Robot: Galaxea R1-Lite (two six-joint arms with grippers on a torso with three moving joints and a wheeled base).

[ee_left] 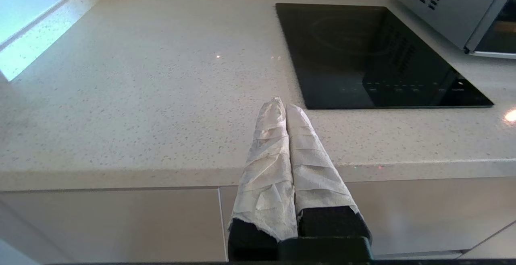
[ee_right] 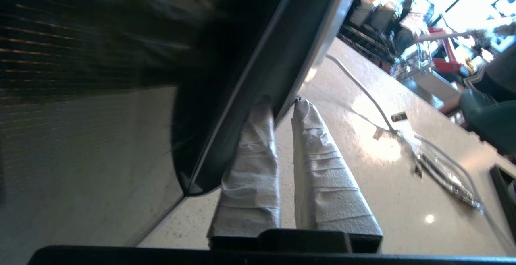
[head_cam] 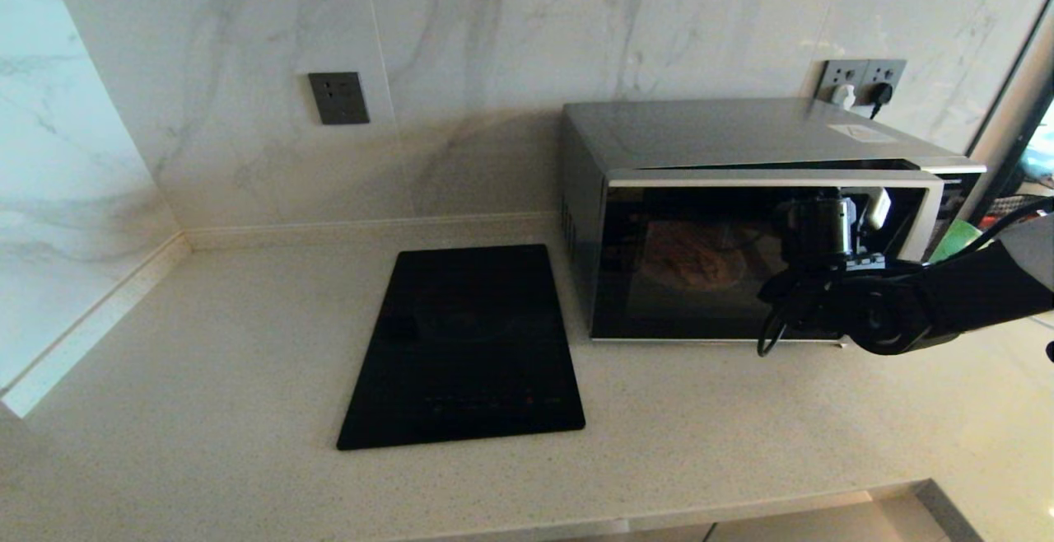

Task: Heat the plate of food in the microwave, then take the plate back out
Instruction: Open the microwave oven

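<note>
The left pincer (ee_left: 285, 108) is clenched empty over the worktop (head_cam: 247, 344), outside the head view. At centre right, the microwave (head_cam: 741, 221) holds the plate of food (head_cam: 692, 255), dim behind glass. The right pincer (ee_right: 284, 106) straddles the door edge, fingers slightly parted; contact unclear.

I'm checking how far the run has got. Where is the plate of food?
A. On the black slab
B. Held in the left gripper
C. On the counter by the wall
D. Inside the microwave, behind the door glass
D: the plate of food shows dimly through the microwave door glass.
</note>
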